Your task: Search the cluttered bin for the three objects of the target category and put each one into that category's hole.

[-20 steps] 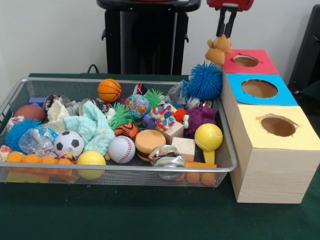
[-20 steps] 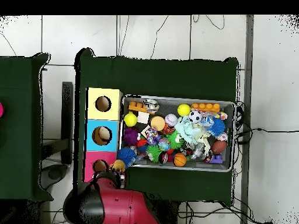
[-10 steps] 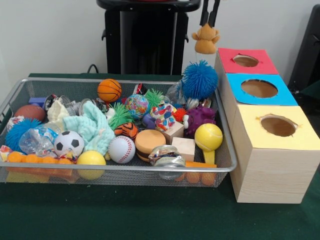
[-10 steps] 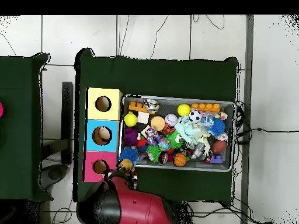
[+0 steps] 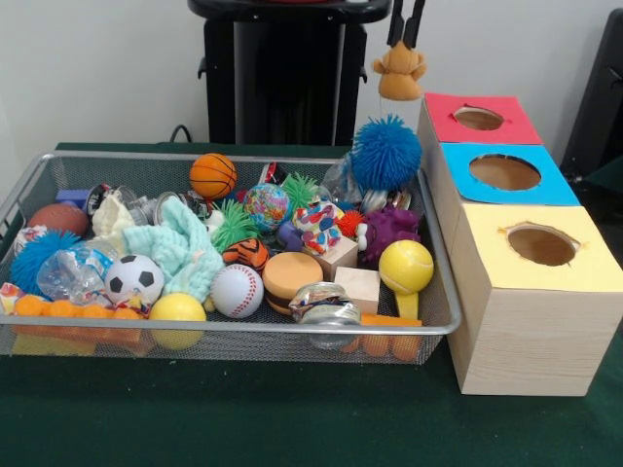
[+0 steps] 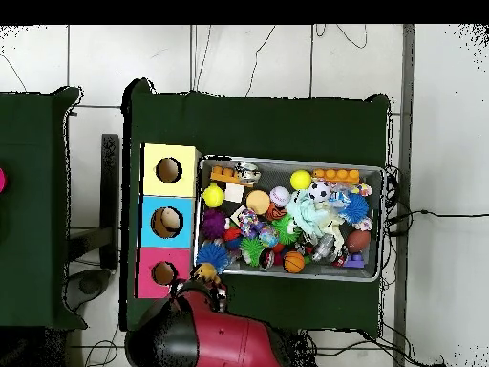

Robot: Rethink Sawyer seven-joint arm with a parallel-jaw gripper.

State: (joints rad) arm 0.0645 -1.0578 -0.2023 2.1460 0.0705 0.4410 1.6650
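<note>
Since a second ago the bear [image 5: 400, 72] has been carried sideways, away from the red hole [image 5: 479, 118], hanging clamped in the tool [image 5: 407, 39] beside it. Nothing posted visibly; the tiger [image 5: 246, 254] remains in the bin [image 5: 243, 327].

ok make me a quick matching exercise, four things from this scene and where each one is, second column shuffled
1. tan bear
2. basketball
3. yellow-topped box
4. baseball

a. nearest the camera in the box row
b. hanging from the pincer
c. near the bin's front rim
d. toward the bin's back

Pairs: 1-b, 2-d, 3-a, 4-c
</note>
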